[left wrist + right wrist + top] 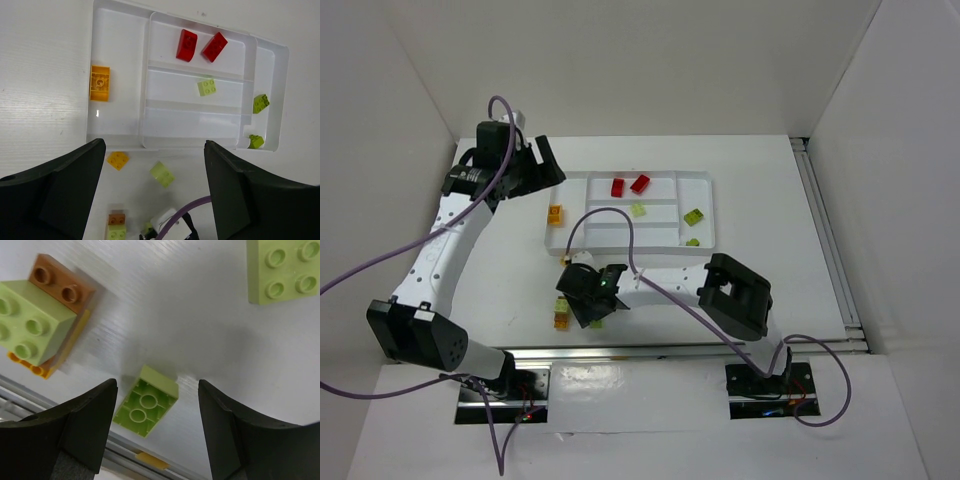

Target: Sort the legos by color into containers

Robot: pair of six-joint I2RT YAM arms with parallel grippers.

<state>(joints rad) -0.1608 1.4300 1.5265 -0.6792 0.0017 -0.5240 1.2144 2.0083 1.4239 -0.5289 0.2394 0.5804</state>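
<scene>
One white surface (760, 180) carries everything. Two white arms stand at its near edge. The left arm (440, 250) stretches up the left side, and the right arm (670, 285) lies low across the front, pointing left.

Next in size is the white tray (115, 125), with three long slots and a narrower section at each end. The left end effector (155, 190) is beside the tray's far left corner, its fingers spread wide and holding nothing. The right end effector (157, 425) is low over the surface in front of the tray, also spread wide. An upturned green brick (146, 402) lies between its fingers, touching neither.

Among the legos, two red bricks (186, 45) (214, 46) lie in the top slot. A pale green brick (206, 87) is in the middle slot. Two brighter green bricks (260, 103) (256, 141) are in the right end section. An orange brick (100, 83) sits against the left section's outer wall.

Loose on the surface near the tray's front edge are a small yellow-orange brick (117, 160), a flat light green brick (282, 270) and a mixed stack (35, 325) of brown, green and orange.
</scene>
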